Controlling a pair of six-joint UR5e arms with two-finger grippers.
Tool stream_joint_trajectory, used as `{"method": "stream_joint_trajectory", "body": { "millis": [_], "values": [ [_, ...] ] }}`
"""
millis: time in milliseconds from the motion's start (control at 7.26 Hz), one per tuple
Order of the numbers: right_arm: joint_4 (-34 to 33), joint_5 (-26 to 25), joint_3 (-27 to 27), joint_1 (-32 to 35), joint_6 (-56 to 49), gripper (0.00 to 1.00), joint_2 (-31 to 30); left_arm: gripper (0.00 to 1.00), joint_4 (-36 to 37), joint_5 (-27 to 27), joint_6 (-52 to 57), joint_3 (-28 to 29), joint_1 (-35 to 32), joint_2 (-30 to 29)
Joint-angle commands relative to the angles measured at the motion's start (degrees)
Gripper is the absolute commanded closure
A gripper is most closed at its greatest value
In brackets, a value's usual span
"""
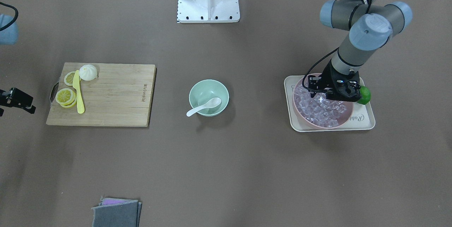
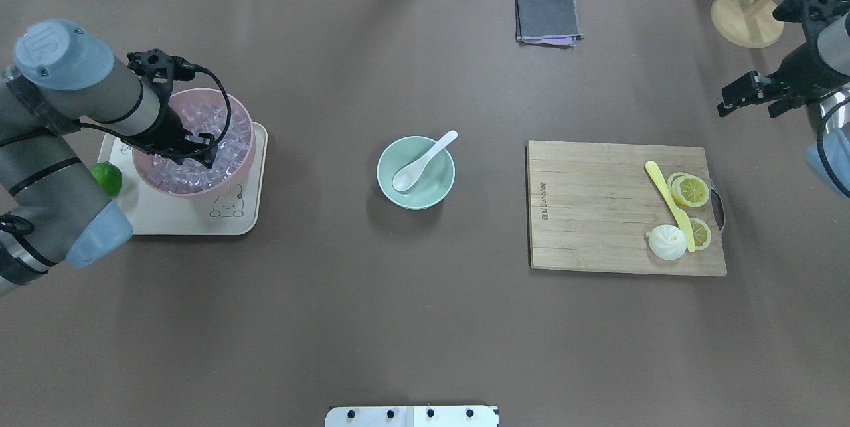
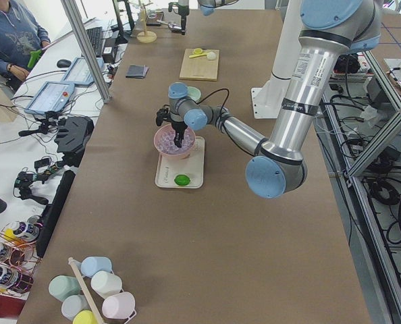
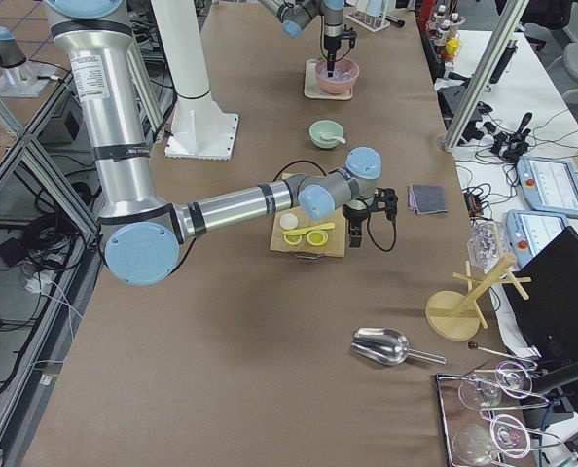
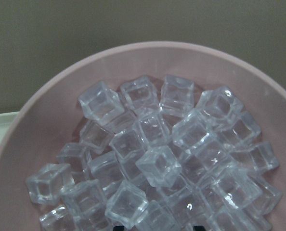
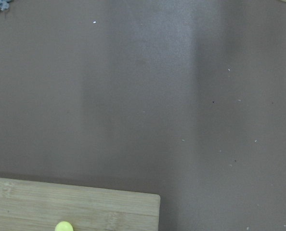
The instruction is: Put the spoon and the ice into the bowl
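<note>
Done: spoon lies in mint bowl.
To do: ice, all in pink bowl at left.
Left fingers: spread above cubes, empty.
Right fingers: wide open, empty.

A long table covered in matt brown sheeting spreads flat under and around the left gripper and runs on past the right gripper. The light is even and soft, throwing only faint shadows on the sheeting. Across the table edge from the left gripper stands a white side bench strewn with cables, with a slanted aluminium post rising beside it. Behind both grippers, on the opposite side of the table, aluminium framing stands on a pale tiled floor.
</note>
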Motion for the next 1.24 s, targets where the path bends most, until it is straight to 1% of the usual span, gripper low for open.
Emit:
{"method": "stream_joint_trajectory", "body": {
  "millis": [0, 138, 551, 826, 964, 1101],
  "values": [
    [-0.1, 0.0, -0.2, 0.7, -0.2, 0.0, -0.1, 0.65, -0.1, 0.0, 0.0, 0.2, 0.3, 0.0],
    [-0.1, 0.5, -0.1, 0.9, -0.2, 0.0, -0.1, 1.0, -0.1, 0.0, 0.2, 0.2, 0.2, 0.0],
    [-0.1, 0.5, -0.1, 1.3, -0.3, 0.0, -0.2, 1.0, 0.2, -0.7, 0.4, -0.8, 0.1, -1.0],
    [-0.1, 1.1, -0.1, 2.3, -2.4, 0.0, -1.0, 1.0, 0.4, -0.7, 0.4, -5.0, -1.3, -1.1],
    [-0.2, 1.4, -0.2, 3.5, -4.5, 0.0, -1.4, 1.0, 0.3, -0.6, 0.4, -6.2, -1.7, -2.0],
    [-0.2, 1.6, -0.2, 4.3, -5.1, 0.0, -2.0, 1.0, 0.4, -0.6, -0.7, -6.1, -1.5, -4.6]
  ]
}}
